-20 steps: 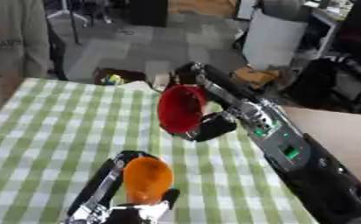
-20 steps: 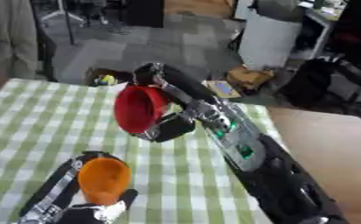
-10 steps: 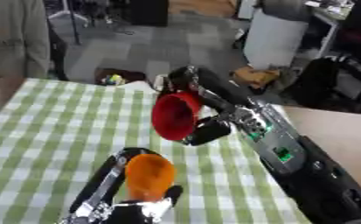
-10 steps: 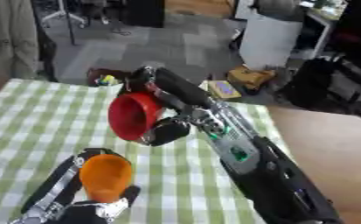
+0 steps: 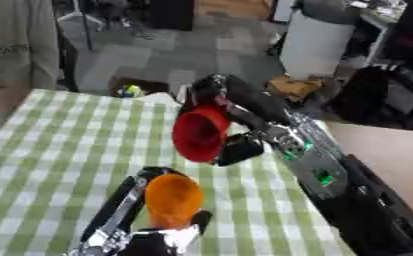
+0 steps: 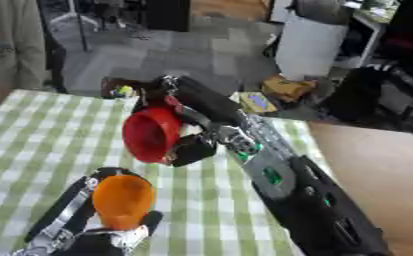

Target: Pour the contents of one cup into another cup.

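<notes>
Two cups, both gripped. Right hand (image 5: 231, 117) fingers curled round the red cup (image 5: 201, 134), tipped on its side, mouth facing down-left above the orange cup (image 5: 174, 198). Left hand (image 5: 135, 215) fingers wrapped round the orange one, upright near the checked table's (image 5: 43, 150) near edge.

We seem to be in an office or lab workroom: beyond the table with its green-and-white checked cloth (image 5: 52, 145) lies grey carpet-tile flooring (image 5: 148, 55). At the far right we see a white bin-like cylinder (image 5: 310, 42), and near it dark bags or chairs (image 5: 380, 95). Small clutter lies on the floor just past the table's far edge.
</notes>
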You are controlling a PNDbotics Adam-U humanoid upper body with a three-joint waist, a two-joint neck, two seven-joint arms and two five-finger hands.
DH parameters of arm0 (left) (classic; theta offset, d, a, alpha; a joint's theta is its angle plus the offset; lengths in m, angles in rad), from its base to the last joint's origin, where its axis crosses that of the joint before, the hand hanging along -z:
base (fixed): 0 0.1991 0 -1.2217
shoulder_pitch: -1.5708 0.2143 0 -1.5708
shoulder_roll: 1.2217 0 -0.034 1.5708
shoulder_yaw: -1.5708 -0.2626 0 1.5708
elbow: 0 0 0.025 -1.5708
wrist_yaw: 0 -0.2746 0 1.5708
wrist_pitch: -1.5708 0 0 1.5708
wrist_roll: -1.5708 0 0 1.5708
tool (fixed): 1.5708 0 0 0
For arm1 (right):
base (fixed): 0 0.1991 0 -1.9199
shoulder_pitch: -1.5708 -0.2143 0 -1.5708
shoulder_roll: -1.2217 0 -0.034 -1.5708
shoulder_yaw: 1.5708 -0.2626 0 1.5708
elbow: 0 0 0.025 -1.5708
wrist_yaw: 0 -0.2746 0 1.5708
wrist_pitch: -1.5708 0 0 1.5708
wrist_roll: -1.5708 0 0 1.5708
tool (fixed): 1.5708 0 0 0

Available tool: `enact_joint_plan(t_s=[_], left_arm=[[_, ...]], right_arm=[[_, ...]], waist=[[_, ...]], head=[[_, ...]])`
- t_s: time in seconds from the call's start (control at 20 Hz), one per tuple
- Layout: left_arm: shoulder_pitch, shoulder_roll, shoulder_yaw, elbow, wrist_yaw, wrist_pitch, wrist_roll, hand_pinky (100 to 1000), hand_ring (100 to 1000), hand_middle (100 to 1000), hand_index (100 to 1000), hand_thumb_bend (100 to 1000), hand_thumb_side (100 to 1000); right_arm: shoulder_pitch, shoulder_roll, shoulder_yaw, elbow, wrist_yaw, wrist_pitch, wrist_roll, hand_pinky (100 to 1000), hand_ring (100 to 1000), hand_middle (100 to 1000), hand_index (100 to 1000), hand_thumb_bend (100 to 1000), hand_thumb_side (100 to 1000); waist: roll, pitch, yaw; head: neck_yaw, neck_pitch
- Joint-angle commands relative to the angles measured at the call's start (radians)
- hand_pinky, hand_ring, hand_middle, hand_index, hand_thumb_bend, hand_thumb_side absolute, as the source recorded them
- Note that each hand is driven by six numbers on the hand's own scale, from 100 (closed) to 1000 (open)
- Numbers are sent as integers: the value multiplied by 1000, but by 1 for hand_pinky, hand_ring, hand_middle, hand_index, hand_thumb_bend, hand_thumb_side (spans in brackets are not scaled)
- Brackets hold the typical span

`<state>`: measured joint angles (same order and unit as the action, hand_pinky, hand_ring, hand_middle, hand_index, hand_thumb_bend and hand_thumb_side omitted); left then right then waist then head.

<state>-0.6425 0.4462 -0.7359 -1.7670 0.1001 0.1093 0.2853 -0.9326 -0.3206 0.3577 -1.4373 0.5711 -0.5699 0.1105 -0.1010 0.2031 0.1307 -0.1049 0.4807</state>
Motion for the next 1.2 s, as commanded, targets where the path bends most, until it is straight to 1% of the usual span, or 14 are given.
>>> enact_joint_plan(t_s=[0.05, 0.15, 0.4, 1.0, 1.2], left_arm=[[-16, 7, 15, -20, 8, 2, 5, 428, 702, 367, 500, 100, 195], [-17, 7, 16, -20, 10, 3, 7, 428, 702, 367, 500, 100, 196], [-20, 4, 16, -19, 12, 5, 8, 430, 704, 369, 500, 100, 199], [-23, 3, 15, -27, 16, 10, 8, 431, 706, 370, 501, 100, 199], [-22, 2, 14, -26, 17, 10, 8, 432, 703, 371, 502, 100, 201]], right_arm=[[-24, -23, -6, -30, 32, -10, -19, 667, 437, 414, 468, 258, 100], [-24, -24, -5, -35, 49, -16, -27, 679, 439, 406, 469, 257, 100], [-25, -25, 1, -49, 98, -34, -41, 718, 445, 338, 485, 254, 100], [-29, -25, 7, -58, 198, -69, -80, 784, 454, 353, 488, 249, 100], [-30, -25, 8, -64, 232, -80, -94, 814, 438, 359, 490, 248, 100]], waist=[[6, -17, 0], [6, -17, 0], [5, -17, -2], [6, -17, -5], [6, -17, -4]], head=[[4, -14], [5, -14], [8, -14], [11, -15], [13, -15]])
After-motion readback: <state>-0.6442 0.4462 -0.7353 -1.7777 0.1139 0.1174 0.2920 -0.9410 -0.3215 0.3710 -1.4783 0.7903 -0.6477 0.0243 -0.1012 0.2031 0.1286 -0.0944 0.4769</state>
